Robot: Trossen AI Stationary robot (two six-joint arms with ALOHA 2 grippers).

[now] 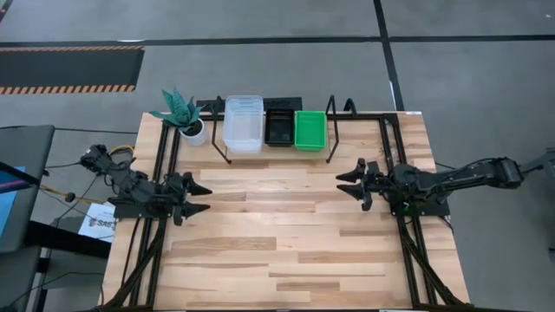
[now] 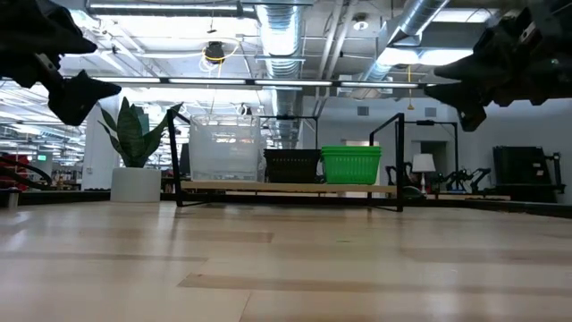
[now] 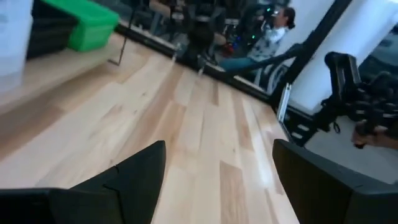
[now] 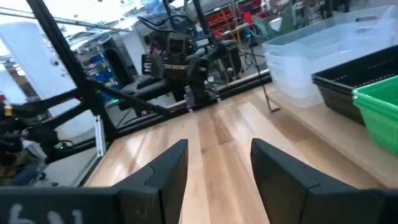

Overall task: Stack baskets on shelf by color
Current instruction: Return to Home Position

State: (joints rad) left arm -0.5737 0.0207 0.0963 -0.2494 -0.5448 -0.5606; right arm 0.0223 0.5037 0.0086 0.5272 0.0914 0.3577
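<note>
Up at twelve o'clock on the table (image 1: 286,251), the shelf (image 2: 223,186) carries clear baskets (image 1: 244,123) toward nine o'clock, black baskets (image 1: 279,127) in the middle and green baskets (image 1: 310,130) toward three, side by side. The left gripper (image 1: 206,198) hovers at nine o'clock and the right gripper (image 1: 341,184) at three, both with fingers spread and gripping nothing.

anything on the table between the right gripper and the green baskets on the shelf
No loose thing is visible there: bare tabletop lies between the right gripper and the green baskets. Only a black wire leg of the shelf stands at that end, beside the green stack and close to a straight path.
</note>
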